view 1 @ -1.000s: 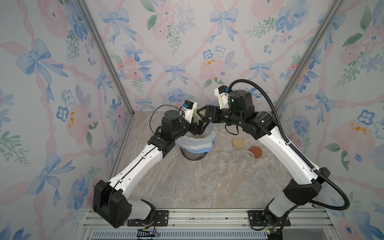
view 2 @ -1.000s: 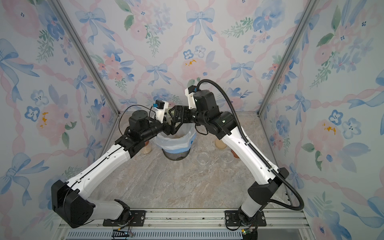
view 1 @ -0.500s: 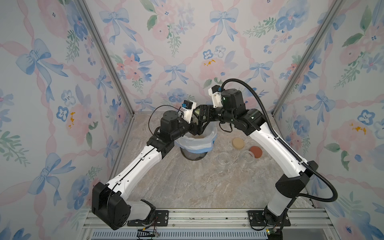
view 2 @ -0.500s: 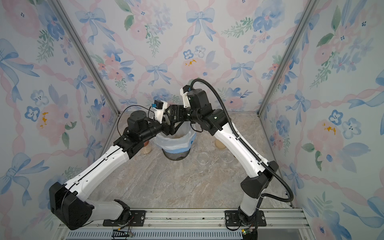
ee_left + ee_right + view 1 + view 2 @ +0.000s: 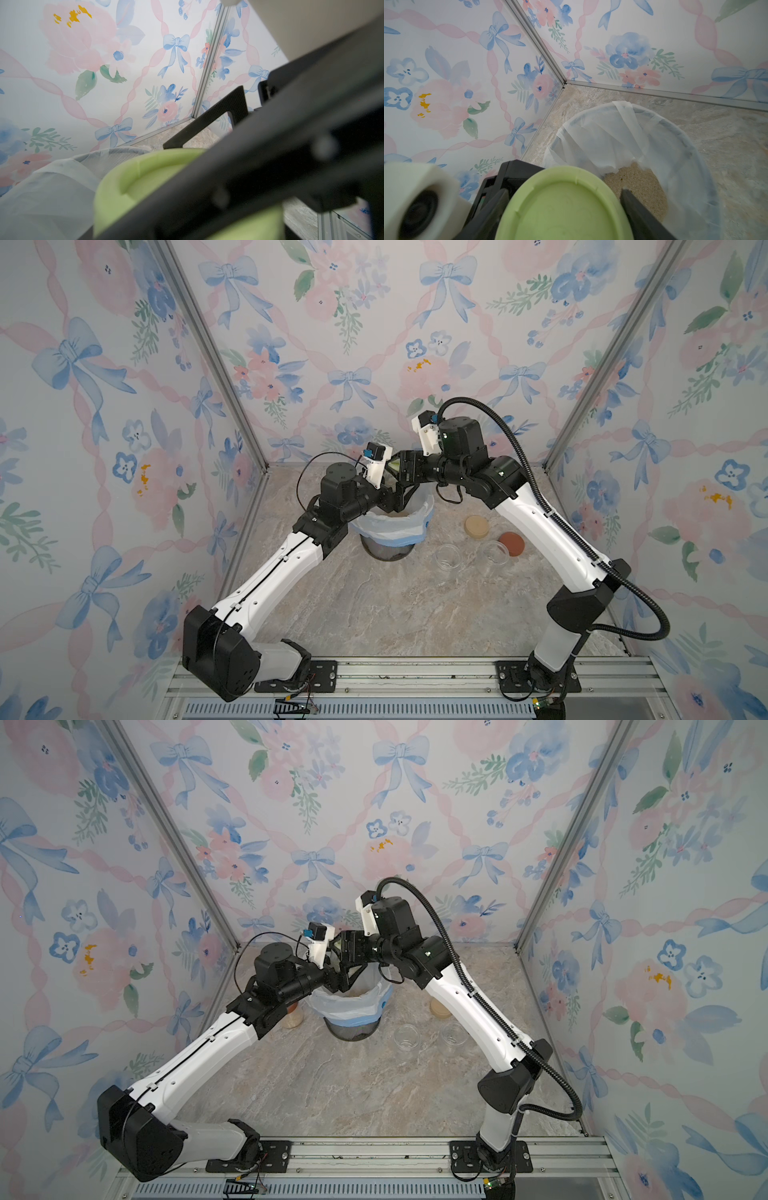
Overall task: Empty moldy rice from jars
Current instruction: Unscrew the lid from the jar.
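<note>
Both grippers meet above the mesh bin (image 5: 390, 549). My left gripper (image 5: 390, 497) is shut on a jar with a pale green lid (image 5: 395, 465); the glass is hidden behind the fingers. My right gripper (image 5: 405, 473) is shut on that lid (image 5: 564, 209), with one finger (image 5: 496, 207) on each side of it. The same lid (image 5: 133, 182) shows in the left wrist view under a dark, blurred part of the right gripper. Tan moldy rice (image 5: 637, 187) lies in the bin's white liner (image 5: 612, 133). Another jar (image 5: 293, 1017), holding rice, stands behind the left arm.
Two empty open jars (image 5: 448, 556) (image 5: 496, 552) stand right of the bin. A beige lid (image 5: 476, 526) and a rust-red lid (image 5: 512, 542) lie behind them. The bin sits near the back wall, and floral walls close in on three sides.
My right gripper has moved left to the jar in the left gripper and closed on its green lid. The left arm has held still.
</note>
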